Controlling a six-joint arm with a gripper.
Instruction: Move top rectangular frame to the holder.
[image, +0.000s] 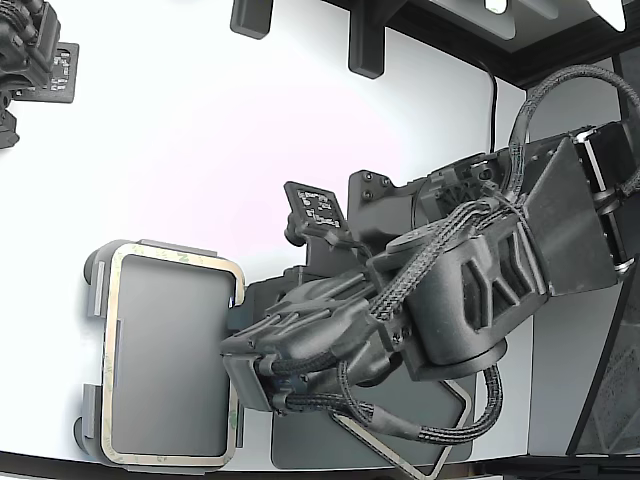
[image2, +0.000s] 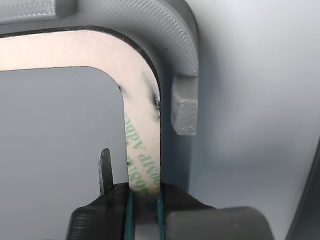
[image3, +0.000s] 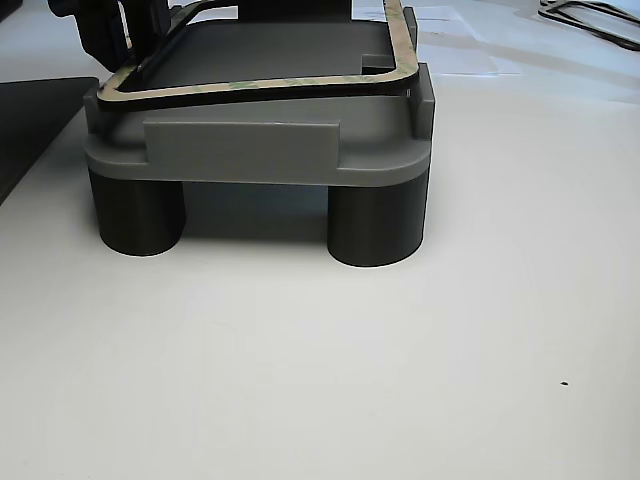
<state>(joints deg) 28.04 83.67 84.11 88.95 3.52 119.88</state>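
Observation:
The light grey holder (image: 92, 290) stands at the lower left of the exterior view, raised on dark round legs (image3: 370, 225). The top rectangular frame (image: 112, 350), thin and beige-tan, lies along the holder's rim inside the edge tabs. My gripper (image: 236, 362) reaches in from the exterior view's right and is shut on the frame's long side. The wrist view shows the frame's strip (image2: 142, 145), with green print on it, pinched between my gripper's (image2: 144, 200) teal-edged pads, beside a holder (image2: 175, 40) tab. In the other view the frame (image3: 260, 84) rests on the holder (image3: 240, 150), with the gripper (image3: 122, 55) by its near left corner.
A darker grey mat (image: 320, 445) lies under my arm, with a second tan frame (image: 400, 460) on it. Another black arm (image: 30, 50) sits at the exterior view's top left. Black mounts (image: 365, 45) stand along the back edge. The white table (image3: 400, 380) surrounds the holder.

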